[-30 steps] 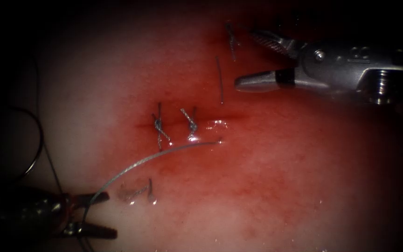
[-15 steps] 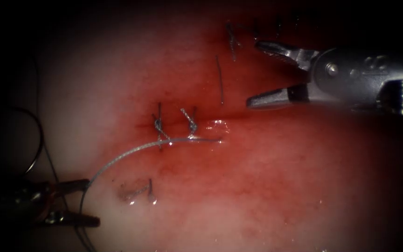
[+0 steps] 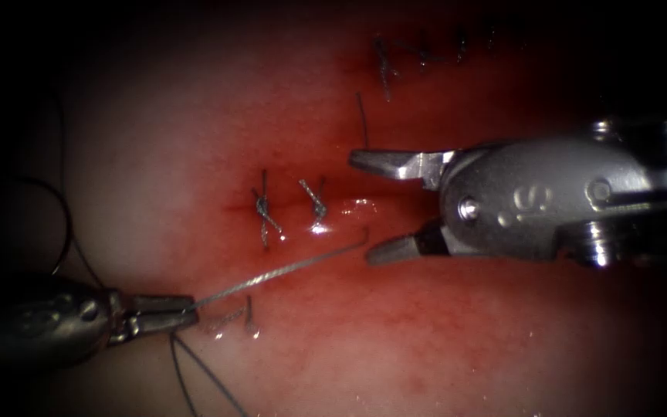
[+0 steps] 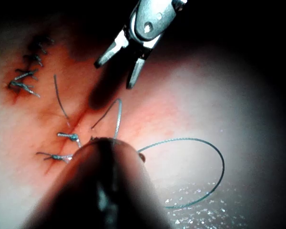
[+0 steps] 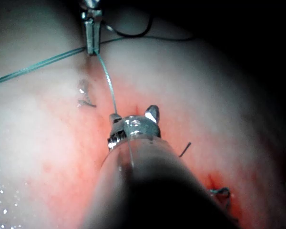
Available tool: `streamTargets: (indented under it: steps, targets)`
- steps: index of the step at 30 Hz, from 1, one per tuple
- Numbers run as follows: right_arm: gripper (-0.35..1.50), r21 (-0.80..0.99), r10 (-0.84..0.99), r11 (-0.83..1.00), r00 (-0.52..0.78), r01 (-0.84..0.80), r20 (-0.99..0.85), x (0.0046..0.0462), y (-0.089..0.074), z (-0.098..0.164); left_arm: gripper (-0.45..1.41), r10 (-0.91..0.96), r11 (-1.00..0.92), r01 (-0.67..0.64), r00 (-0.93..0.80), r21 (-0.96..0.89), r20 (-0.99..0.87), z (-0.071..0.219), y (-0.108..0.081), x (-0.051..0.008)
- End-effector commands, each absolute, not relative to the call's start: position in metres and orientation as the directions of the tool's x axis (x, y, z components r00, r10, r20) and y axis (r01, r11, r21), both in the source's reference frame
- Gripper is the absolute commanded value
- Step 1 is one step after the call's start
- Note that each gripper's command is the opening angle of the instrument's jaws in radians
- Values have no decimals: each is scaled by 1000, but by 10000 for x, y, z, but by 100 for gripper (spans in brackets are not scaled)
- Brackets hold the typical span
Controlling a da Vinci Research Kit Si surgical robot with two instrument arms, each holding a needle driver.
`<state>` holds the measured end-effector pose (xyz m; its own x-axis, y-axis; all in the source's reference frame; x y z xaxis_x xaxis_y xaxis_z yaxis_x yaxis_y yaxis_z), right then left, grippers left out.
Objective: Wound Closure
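My left tool (image 3: 188, 310) sits at the lower left, left of the cut, jaws shut on the thread (image 3: 279, 270). The thread runs straight from those jaws up to the tissue (image 3: 441, 324), entering at the cut's right end (image 3: 366, 232). My right tool (image 3: 362, 208) comes in from the right, open, one jaw above that spot and one below, holding nothing. It also shows in the left wrist view (image 4: 113, 75). In the right wrist view the left tool (image 5: 92, 43) grips the thread (image 5: 107, 81). The needle is at the far left.
Two knotted stitches (image 3: 260, 207) (image 3: 316, 207) close the cut's left part. Cut thread ends lie below (image 3: 229, 318) and above (image 3: 363, 127) the cut. The curved needle lies at the far left. A red stain covers the middle of the tissue.
The right tool has come down and left from the upper right to the cut, still open. The left jaws, open before, have shut on the thread, and the curved strand is now straight.
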<state>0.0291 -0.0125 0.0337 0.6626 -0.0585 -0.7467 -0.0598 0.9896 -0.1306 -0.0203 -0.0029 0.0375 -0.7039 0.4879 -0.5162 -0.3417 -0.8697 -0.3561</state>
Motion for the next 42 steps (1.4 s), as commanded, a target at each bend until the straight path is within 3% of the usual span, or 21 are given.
streamTargets:
  steps: [1, 7, 21, 22, 24, 25, 26, 27, 29, 36, 38, 39, 41, 42]
  targets:
    - [147, -122, -62, 992, 667, -43, -743, 309, -137, 329, -45, 484, -873, -344, -700, -347, -524, 378, -27, -213]
    - [140, -175, -101, 984, 764, -15, -637, 324, -156, 318, -45, 472, -880, -333, -696, -338, -541, 374, -25, -240]
    - [132, -262, -191, 963, 855, 67, -482, 331, -167, 331, -45, 468, -883, -339, -700, -325, -540, 375, -21, -263]
    - [120, -269, -198, 960, 862, 75, -467, 330, -168, 330, -45, 468, -883, -339, -700, -325, -540, 374, -22, -262]
    - [79, -272, -201, 959, 866, 78, -458, 328, -171, 328, -45, 467, -883, -339, -700, -325, -540, 374, -22, -262]
    - [54, -273, -201, 959, 865, 79, -459, 328, -172, 327, -45, 467, -883, -339, -700, -325, -540, 374, -22, -262]
    - [5, -272, -202, 959, 865, 79, -460, 327, -174, 324, -45, 467, -883, -339, -700, -325, -540, 374, -22, -262]
    - [-18, -270, -203, 959, 862, 80, -465, 327, -174, 322, -45, 467, -883, -339, -700, -325, -540, 374, -21, -262]
    - [-35, -266, -204, 961, 858, 81, -472, 327, -177, 314, -45, 467, -883, -339, -700, -324, -540, 376, -21, -262]
    - [-35, -263, -204, 961, 857, 83, -472, 325, -177, 315, -45, 467, -883, -340, -701, -324, -539, 375, -22, -262]
    - [-35, -260, -205, 962, 860, 87, -468, 320, -174, 321, -27, 457, -888, -331, -705, -318, -543, 375, -22, -262]
    - [-35, -254, -207, 963, 861, 94, -465, 317, -174, 323, -6, 457, -888, -331, -705, -319, -543, 375, -21, -262]
    - [-35, -250, -207, 963, 864, 98, -459, 311, -171, 328, 51, 460, -887, -334, -701, -318, -546, 374, -19, -262]
    - [-35, -249, -206, 964, 865, 98, -458, 307, -169, 330, 91, 458, -888, -335, -695, -314, -554, 374, -16, -263]
